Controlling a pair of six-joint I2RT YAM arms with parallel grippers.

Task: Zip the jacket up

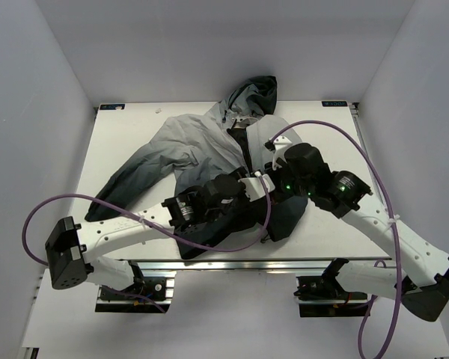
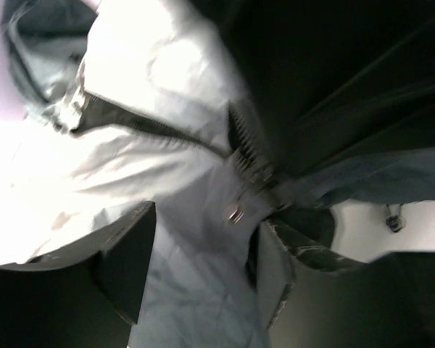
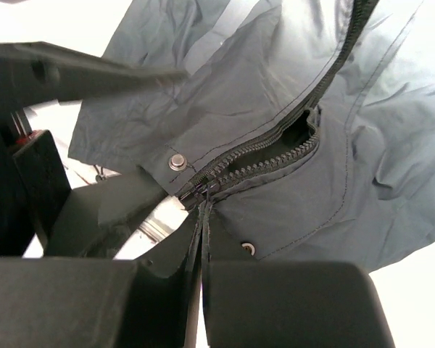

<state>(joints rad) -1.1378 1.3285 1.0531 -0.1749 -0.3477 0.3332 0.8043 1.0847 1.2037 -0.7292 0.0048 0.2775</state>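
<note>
The jacket [image 1: 187, 146] lies spread on the table, hood at the far side and dark hem toward the arms. Both grippers meet over its lower front. My left gripper [image 1: 248, 185] hangs over pale grey fabric [image 2: 196, 290]. Its fingers [image 2: 123, 268] stand apart on either side of a fold, near a metal snap [image 2: 234, 214] and the zipper teeth [image 2: 243, 138]. My right gripper [image 3: 203, 290] is shut on a thin dark strip that runs down from the zipper slider [image 3: 201, 190]. Above the slider the zipper [image 3: 275, 148] gapes open.
The white table [image 1: 135, 120] is boxed in by white walls on three sides. Its metal front rail [image 1: 232, 263] runs just below the jacket's hem. Purple cables [image 1: 374, 179] loop over both arms. One sleeve [image 1: 123, 187] stretches toward the left front.
</note>
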